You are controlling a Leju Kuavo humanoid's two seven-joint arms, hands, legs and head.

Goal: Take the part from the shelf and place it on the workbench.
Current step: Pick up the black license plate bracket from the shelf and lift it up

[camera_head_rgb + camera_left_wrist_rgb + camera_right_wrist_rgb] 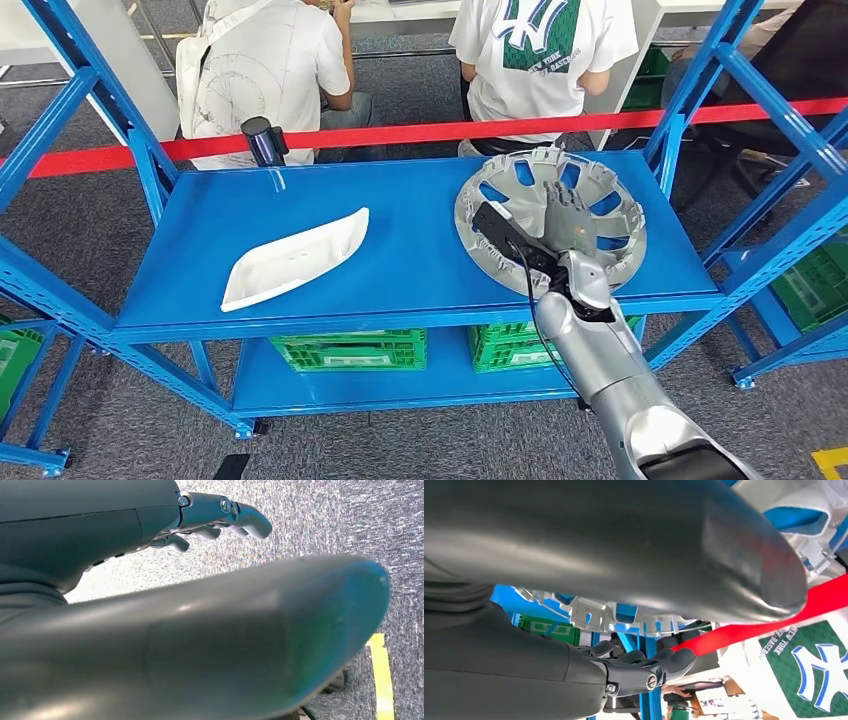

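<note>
Silver and tubular, the right arm rises from the bottom edge of the head view and carries the right hand [565, 215] out over the hubcap [500, 225], the part to be taken, which lies inside-up at the right end of the blue shelf [400, 215]. That shelf is a flat painted metal deck on slotted blue uprights, smooth enough that the part could skid if nudged. Its fingers are spread above the middle of the part and grip nothing; the right wrist view shows the pale ribbed rim [594, 615] running beyond thumb and fingers. To do this reach well, I judge the hand should settle on the near rim, thumb on one face and fingers on the other, before closing. The hubcap is a thin grey plastic disc, pierced by openings with small clips around its edge. A white, boat-shaped moulded part [295, 260] lies well apart to the left. Hanging over speckled carpet, the left hand [220, 517] is loosely open and empty.
</note>
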